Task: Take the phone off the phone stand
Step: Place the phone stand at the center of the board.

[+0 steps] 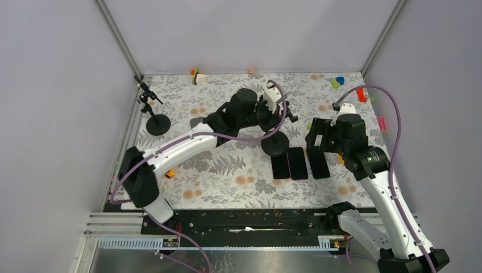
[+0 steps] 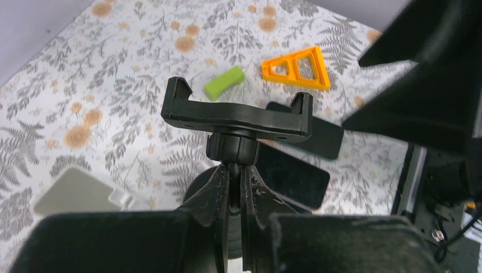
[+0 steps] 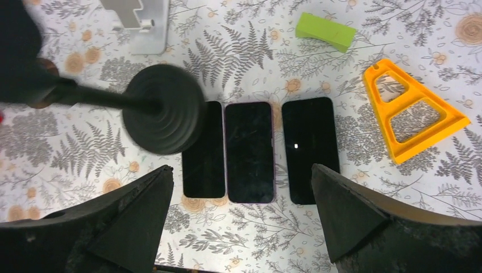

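The black phone stand [image 2: 236,116] hangs with its round base [image 3: 163,116] in the air over the table's middle, and its cradle is empty. My left gripper [image 2: 235,170] is shut on the stand's thin stem just under the ball joint; in the top view it [image 1: 282,122] reaches in from the left. Three dark phones lie flat side by side right of the base: the left phone [image 3: 203,149], the middle phone [image 3: 249,151] and the right phone [image 3: 310,148]. Above their near ends my right gripper [image 3: 240,170] hovers open and holds nothing.
A green block [image 3: 325,31] and an orange triangle frame [image 3: 412,111] lie beyond the phones. A grey holder [image 3: 142,25] sits behind the base. A second black stand [image 1: 154,122] is at the far left. Small coloured pieces [image 1: 338,81] lie along the back edge.
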